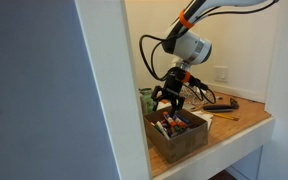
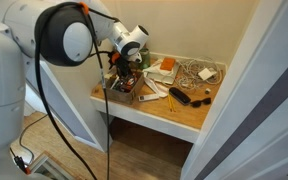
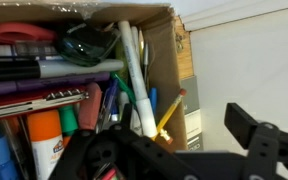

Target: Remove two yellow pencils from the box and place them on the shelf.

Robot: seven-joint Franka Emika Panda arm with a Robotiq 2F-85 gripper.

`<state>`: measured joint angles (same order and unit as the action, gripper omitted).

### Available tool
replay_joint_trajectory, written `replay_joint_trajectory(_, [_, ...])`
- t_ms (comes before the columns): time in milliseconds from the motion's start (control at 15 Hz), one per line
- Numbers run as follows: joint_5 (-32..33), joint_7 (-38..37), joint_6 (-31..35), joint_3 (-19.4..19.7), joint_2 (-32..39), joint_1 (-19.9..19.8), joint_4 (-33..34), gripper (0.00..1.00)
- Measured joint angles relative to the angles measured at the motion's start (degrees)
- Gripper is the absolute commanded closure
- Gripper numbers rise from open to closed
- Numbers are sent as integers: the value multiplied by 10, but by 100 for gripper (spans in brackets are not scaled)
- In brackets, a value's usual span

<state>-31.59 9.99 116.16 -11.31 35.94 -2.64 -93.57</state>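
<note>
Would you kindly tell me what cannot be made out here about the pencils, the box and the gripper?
- Wrist view: one thin yellow pencil shows in the olive-brown cardboard box; markers could hide a second.
- Both exterior views: pencils too small; the black gripper overhangs the box.
- Wrist view: gripper dark, blurred, cut by the lower edge; jaws unreadable.
- Exterior view: a white wall hides part of the wooden shelf.

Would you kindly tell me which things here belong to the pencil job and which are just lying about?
Job in hand: yellow pencil, box, shelf, pincer.

Lying about: markers, white pen, orange-capped stick, black item, wiry clutter.
</note>
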Motion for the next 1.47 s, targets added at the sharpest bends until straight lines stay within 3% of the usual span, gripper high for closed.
replay_joint_trajectory(200, [0, -4, 0, 0, 17, 11, 18, 40])
replay_joint_trajectory(267, [0, -6, 0, 0, 22, 15, 24, 35])
replay_joint_trajectory(400, [1, -12, 0, 0, 33, 21, 33, 44])
replay_joint_trajectory(467, [1, -16, 0, 0, 39, 24, 38, 42])
replay_joint_trajectory(867, [3, -39, -10, 0, 68, 33, 63, 61])
replay_joint_trajectory(1000, [3, -45, -18, 0, 76, 34, 71, 63])
replay_joint_trajectory(1133, [4, -56, -27, 0, 81, 34, 78, 73])
replay_joint_trajectory(1267, [4, -64, -35, 1, 87, 35, 85, 95])
replay_joint_trajectory(1333, [4, -68, -38, 1, 88, 35, 87, 100])
replay_joint_trajectory(1467, [4, -81, -46, 3, 90, 35, 89, 97])
